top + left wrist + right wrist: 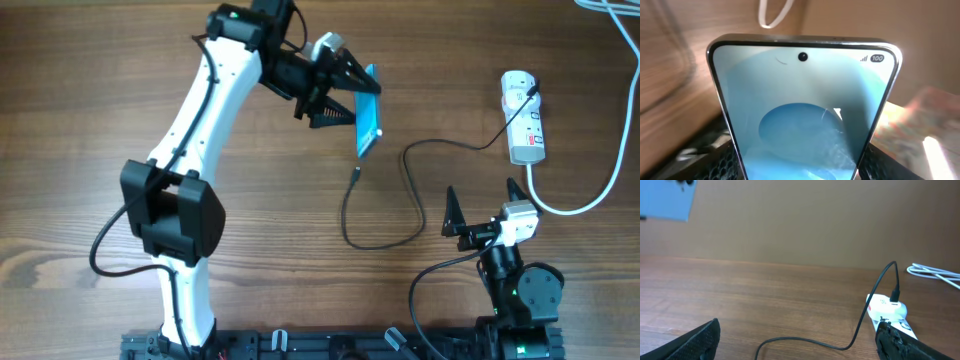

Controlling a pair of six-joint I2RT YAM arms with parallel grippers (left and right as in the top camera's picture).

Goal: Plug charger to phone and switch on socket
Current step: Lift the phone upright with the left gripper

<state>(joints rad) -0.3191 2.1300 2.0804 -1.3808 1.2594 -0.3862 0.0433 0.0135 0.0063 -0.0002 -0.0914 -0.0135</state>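
Closest to the lens, in the left wrist view, the phone (pixel 802 125) is filling the frame. Its cyan screen is facing the camera and its lower part is sitting between the black fingers (pixel 710 162) of the left gripper.

Overhead, the left gripper (pixel 362 105) is reaching toward 3 o'clock and pinching the phone (pixel 369 125), with one finger on either side. The phone is held upright in the air, showing as a narrow tilted strip at about 12 o'clock above the counter (pixel 100 100). In the right wrist view it is appearing as a blue rectangle (pixel 667 200) at 10 o'clock, raised above the wood.

The charger (pixel 345 220) is lying loose on the counter. Its connector tip (pixel 356 176) is resting at 6 o'clock of the phone, near it but apart. The cable is looping toward 5 o'clock and then running toward 2 o'clock to the socket (pixel 523 115), where its black plug (pixel 535 90) is sitting. A thick white lead (pixel 590 200) is trailing from the socket toward 3 o'clock. Whether the switch is on cannot be told.

The right gripper (pixel 481 188) is waiting at 3 o'clock, pointing toward 12 o'clock. Its fingers (pixel 690 340) are spread wide and gripping nothing. The socket (pixel 887 310) is lying at 1 o'clock of it, apart.
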